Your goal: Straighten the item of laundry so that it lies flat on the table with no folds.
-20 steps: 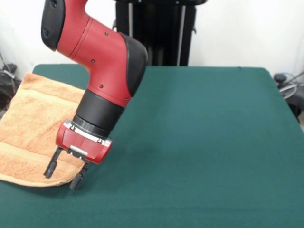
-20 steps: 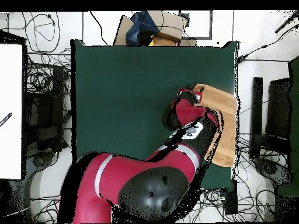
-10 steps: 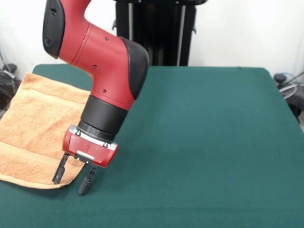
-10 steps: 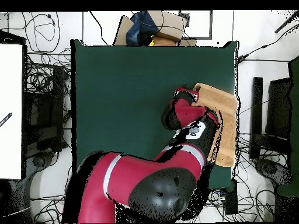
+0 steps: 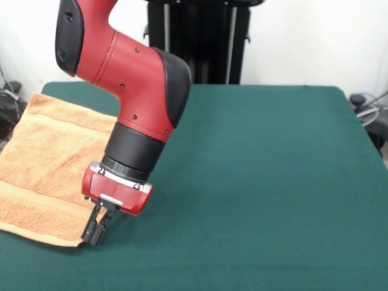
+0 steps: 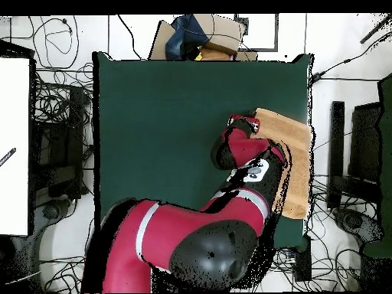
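Observation:
The item of laundry, a tan-orange towel (image 5: pixel 42 157), lies at the left side of the green table (image 5: pixel 260 182), with a woven band stripe near its front edge. My gripper (image 5: pixel 94 234) is down at the towel's near right corner, its fingers shut together on the towel's edge. In the overhead view the towel (image 6: pixel 295 145) lies along the table's (image 6: pixel 161 115) right edge, partly hidden under my arm. There my gripper (image 6: pixel 246 121) sits at the towel's upper left corner, and its fingers are hidden.
The towel's left part runs out of the front view. Around the table, cables cover the floor (image 6: pixel 61 115). A cardboard box (image 6: pixel 200 37) stands past the top edge and a white panel (image 6: pixel 14 145) is at the left.
My gripper has moved down and slightly right to the towel's corner. Its fingers, spread apart before, have shut on the towel's edge.

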`<action>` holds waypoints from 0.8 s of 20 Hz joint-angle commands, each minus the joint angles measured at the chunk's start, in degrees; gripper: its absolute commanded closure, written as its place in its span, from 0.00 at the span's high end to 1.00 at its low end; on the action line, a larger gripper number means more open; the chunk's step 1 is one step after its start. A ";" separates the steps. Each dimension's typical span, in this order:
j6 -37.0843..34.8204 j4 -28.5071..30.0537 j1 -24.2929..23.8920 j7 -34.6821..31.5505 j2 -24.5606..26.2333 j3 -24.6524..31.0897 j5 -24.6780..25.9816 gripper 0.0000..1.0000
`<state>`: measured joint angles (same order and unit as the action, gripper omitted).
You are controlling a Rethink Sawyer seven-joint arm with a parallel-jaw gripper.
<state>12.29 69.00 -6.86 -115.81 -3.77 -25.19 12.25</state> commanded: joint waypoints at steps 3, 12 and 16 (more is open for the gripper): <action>-5.03 -1.47 1.43 -3.50 2.32 5.43 0.34 0.00; -4.77 -1.35 2.49 -4.12 2.64 3.47 -0.91 0.00; -4.17 -1.20 4.01 -4.58 3.15 0.58 -2.37 0.00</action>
<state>12.29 68.82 -5.31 -115.81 -3.33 -25.76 12.22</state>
